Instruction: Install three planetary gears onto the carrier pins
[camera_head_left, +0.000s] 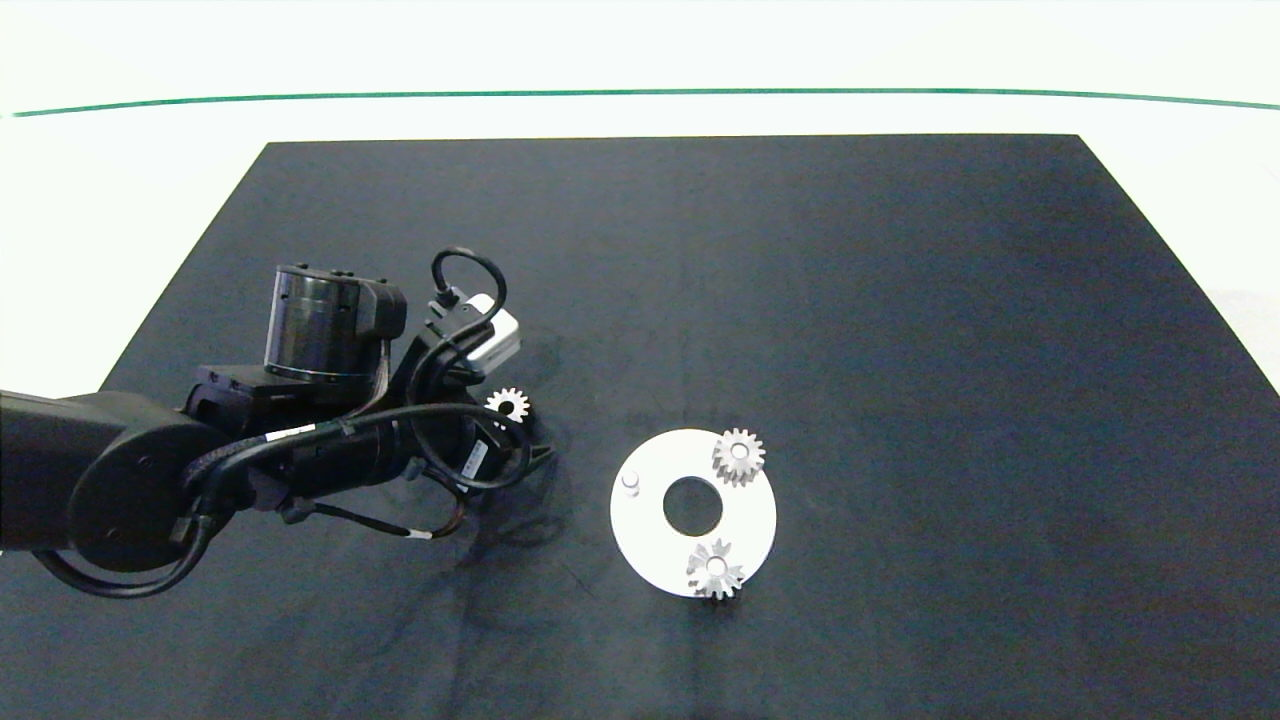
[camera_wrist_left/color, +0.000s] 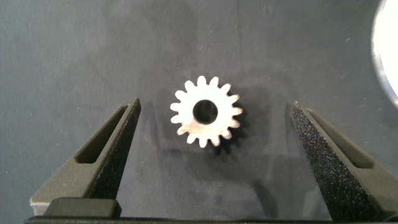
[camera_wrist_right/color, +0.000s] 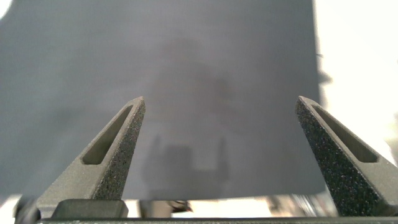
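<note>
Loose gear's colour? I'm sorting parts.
Silvery-grey metal; the loose gear shows best in the left wrist view.

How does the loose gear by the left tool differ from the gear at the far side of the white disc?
The loose gear lies on the black mat, apart from the white disc; the far gear sits on the disc. The loose gear's bore is empty and dark; the far gear's bore looks filled with white. The loose gear lies between the open left tool's fingers, untouched; nothing surrounds the far gear. Both look like small silvery spur gears.
</note>
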